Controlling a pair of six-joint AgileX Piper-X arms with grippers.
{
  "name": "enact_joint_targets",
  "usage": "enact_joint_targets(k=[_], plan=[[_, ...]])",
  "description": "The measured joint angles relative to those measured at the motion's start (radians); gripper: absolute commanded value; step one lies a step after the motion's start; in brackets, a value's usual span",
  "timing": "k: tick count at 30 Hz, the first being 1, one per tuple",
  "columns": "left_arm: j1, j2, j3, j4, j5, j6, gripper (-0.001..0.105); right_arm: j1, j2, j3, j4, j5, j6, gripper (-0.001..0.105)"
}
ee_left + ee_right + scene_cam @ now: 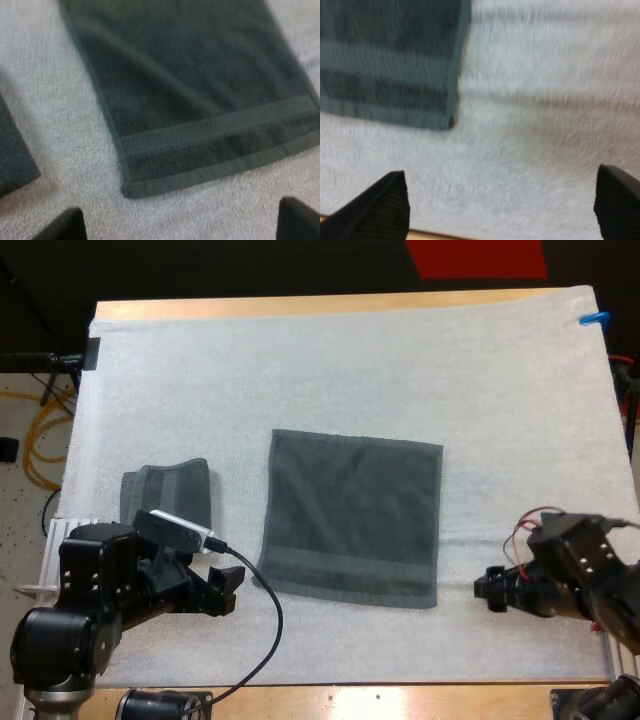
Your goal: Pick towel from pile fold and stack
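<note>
A dark grey-green towel (352,517) lies spread flat in the middle of the white mat (340,370). A second towel (170,494), folded or bunched, sits to its left. My left gripper (232,589) is open, just off the flat towel's near left corner (131,189), with its fingertips (65,227) wide apart above the mat. My right gripper (490,590) is open too, to the right of the flat towel's near right corner (447,120), its fingertips (385,202) apart over bare mat.
The mat's front edge and the wooden table edge (400,695) run just below both grippers. Orange cables (45,430) lie on the floor off the table's left side.
</note>
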Motion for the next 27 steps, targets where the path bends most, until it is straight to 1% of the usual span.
enact_joint_targets(k=[2,6,10,15,20,27], plan=[[0.0,0.0,0.0,0.006,-0.001,0.0,0.073,0.0,0.0,0.07,-0.051,-0.058,0.025,0.074],[0.0,0.0,0.0,0.008,-0.001,0.003,0.073,0.0,0.005,0.211,-0.238,-0.181,0.112,0.074],[0.0,0.0,0.0,0.008,-0.001,0.004,0.073,0.0,0.047,0.291,-0.427,-0.25,0.194,0.074],[0.0,0.0,0.0,0.008,-0.001,0.004,0.073,0.0,0.162,0.327,-0.586,-0.303,0.247,0.074],[0.0,0.0,0.0,0.008,-0.001,0.004,0.073,0.0,0.311,0.333,-0.709,-0.367,0.267,0.074],[0.0,0.0,0.0,0.008,-0.001,0.004,0.073,0.0,0.464,0.333,-0.895,-0.45,0.339,0.072]])
